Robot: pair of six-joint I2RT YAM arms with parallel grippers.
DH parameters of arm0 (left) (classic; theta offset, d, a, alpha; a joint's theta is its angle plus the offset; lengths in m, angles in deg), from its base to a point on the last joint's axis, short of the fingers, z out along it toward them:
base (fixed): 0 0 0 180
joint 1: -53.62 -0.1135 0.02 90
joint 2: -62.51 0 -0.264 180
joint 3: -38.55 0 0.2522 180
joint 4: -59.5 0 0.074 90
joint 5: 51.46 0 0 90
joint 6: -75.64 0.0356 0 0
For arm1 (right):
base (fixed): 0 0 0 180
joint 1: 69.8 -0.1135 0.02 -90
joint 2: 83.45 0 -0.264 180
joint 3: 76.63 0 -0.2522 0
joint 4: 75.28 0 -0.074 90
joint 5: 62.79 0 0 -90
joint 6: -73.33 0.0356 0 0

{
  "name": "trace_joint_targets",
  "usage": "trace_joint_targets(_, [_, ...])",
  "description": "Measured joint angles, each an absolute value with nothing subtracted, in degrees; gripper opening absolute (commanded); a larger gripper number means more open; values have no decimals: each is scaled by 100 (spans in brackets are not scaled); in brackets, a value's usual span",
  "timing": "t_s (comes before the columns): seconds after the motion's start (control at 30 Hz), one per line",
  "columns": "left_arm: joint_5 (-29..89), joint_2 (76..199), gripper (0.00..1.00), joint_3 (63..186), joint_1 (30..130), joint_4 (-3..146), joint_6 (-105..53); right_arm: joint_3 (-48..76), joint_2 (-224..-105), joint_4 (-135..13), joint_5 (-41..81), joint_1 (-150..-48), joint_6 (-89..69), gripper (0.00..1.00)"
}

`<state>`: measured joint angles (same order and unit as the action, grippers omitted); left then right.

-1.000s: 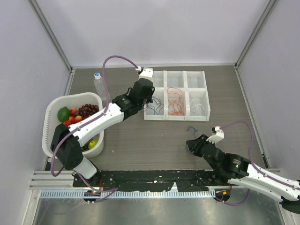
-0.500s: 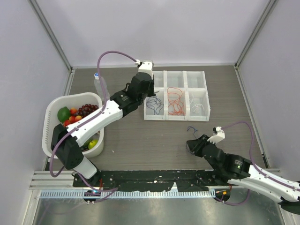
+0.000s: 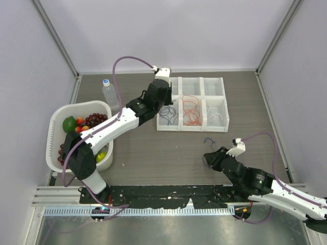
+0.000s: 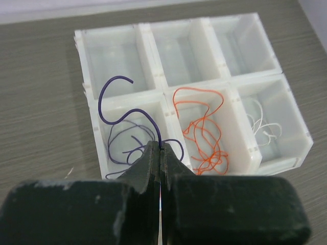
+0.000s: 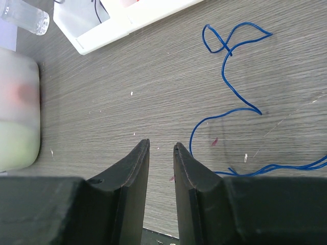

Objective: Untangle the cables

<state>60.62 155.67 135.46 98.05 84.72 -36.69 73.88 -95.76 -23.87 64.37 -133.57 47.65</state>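
Pinching purple cable (image 4: pixel 115 92) w/ left fingers (image 4: pixel 159 153) above tray (image 4: pixel 145 56); right fingers (image 3: pixel 207 159) apart, gripping nothing, blue cable (image 5: pixel 227 51) just rt, grey woodgrain counter (image 5: pixel 127 66) beneath, pale walls (image 3: pixel 163 30).

The left claw (image 4: pixel 159 149), pinching a purple cable (image 4: pixel 100 102), has shifted farther over the tray (image 4: pixel 158 84).

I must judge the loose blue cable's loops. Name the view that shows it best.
Right wrist view: the blue cable lies large and sharp, its loops plain on the table. The top view shows only a tiny squiggle of it near the tray; the left wrist view shows none of it.
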Motion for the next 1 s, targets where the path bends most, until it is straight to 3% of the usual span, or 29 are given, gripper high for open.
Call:
trace_joint_targets(0.33, [5754, 16402, 1, 12724, 9768, 8247, -4008, 7388, -9485, -2324, 6442, -13357, 4767, 31])
trace_joint_targets(0.5, [5693, 16686, 44, 12724, 9656, 8510, -4263, 7388, -9478, -2280, 6435, -13357, 4769, 31])
trace_joint_targets(0.6, [5658, 16649, 61, 12724, 9569, 8538, -4375, 7388, -9478, -2280, 6437, -13357, 4765, 31])
trace_joint_targets(0.87, [5348, 15843, 84, 12484, 9512, 8590, -4613, 7364, -9834, -2285, 6520, -13357, 4846, 37])
trace_joint_targets(0.93, [5195, 15458, 89, 12296, 9512, 8577, -4707, 7309, -10070, -2226, 6623, -13357, 5018, 41])
trace_joint_targets(1.0, [4987, 15045, 97, 12069, 9512, 8564, -4775, 7195, -10359, -2123, 6776, -13357, 5232, 55])
